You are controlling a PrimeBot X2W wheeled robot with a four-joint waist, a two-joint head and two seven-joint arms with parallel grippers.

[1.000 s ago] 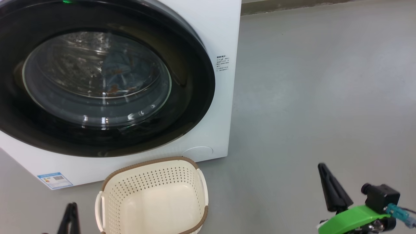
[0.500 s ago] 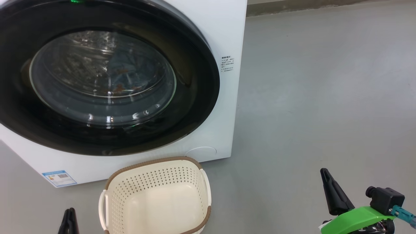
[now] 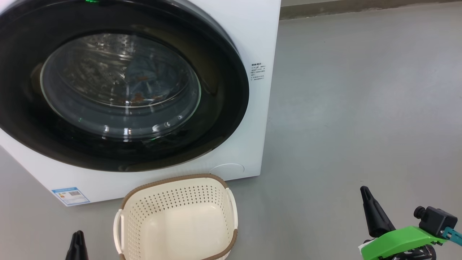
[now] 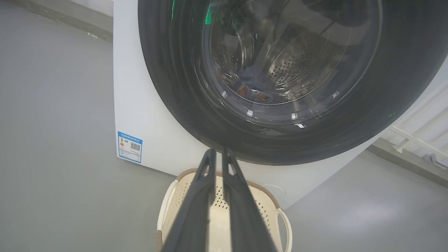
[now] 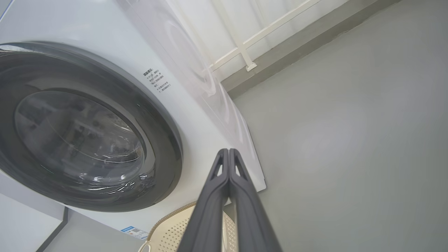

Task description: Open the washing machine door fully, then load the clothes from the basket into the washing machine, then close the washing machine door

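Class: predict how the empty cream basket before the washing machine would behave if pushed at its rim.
Probably light: the basket is empty, thin-looking perforated plastic. It would likely slide on the smooth floor. A push high on the rim might tip it, since nothing weighs it down.

Grey floor (image 3: 361, 90), white railing (image 5: 240, 49).

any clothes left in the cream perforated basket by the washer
No, the head view looks into the small oval cream plastic basket with a brown rim, and its floor is bare.
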